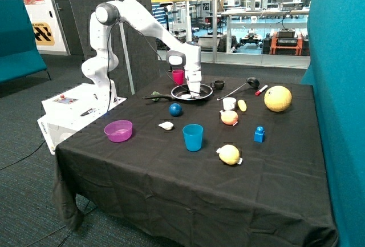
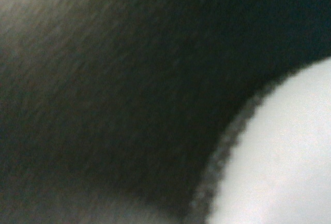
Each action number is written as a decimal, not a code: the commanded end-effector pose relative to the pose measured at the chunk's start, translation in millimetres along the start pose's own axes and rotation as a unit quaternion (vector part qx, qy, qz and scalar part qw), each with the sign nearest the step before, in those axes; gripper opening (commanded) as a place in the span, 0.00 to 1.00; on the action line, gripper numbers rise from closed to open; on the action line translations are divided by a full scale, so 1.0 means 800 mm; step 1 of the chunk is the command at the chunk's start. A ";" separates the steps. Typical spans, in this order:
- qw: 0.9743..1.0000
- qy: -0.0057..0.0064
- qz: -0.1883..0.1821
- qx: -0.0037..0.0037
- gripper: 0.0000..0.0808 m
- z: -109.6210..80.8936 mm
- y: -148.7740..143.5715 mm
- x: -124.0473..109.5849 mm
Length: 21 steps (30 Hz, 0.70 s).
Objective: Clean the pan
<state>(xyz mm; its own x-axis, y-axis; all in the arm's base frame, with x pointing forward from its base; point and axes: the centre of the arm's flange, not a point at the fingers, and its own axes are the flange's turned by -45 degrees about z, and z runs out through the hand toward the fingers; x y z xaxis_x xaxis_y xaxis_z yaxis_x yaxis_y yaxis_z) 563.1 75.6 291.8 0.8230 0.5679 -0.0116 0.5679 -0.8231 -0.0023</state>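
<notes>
Nearest the front edge of the black-clothed table (image 1: 171, 190) lies a yellow lemon-like fruit (image 1: 229, 154), with a blue plastic cup (image 1: 193, 137) and a small blue block (image 1: 259, 134) just behind it. A shallow purple bowl (image 1: 118, 130) sits toward the edge where the robot's base stands. These all lie apart from the work area, probably so the arm has room.

Farther back, past a dark blue ball (image 1: 175, 109), rests the round black frying pan (image 1: 191, 92) with a shiny rim, its thin handle pointing toward the robot's side of the table. It sits near the far edge, within the arm's easy reach. The white arm's gripper (image 1: 194, 91) is lowered straight down into the pan, seemingly pressing something pale (image 2: 279, 157) against the dark pan floor, which suits a wiping stroke. Whether the claw is clenched or released I cannot tell; the wrist view shows only dark surface and a white mass.

Beyond stand a pink cup (image 1: 178, 76) and a black ladle (image 1: 242, 86).
</notes>
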 end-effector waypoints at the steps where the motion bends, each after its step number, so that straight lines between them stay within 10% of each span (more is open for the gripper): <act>1: 1.000 0.006 -0.018 -0.001 0.00 -0.003 -0.022 -0.024; 21: 0.998 0.006 -0.058 -0.001 0.00 0.010 -0.092 -0.036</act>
<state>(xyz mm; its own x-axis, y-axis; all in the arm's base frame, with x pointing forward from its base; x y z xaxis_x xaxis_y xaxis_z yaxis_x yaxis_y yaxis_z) 517.0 97.0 289.8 0.7792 0.6268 -0.0005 0.6268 -0.7792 -0.0007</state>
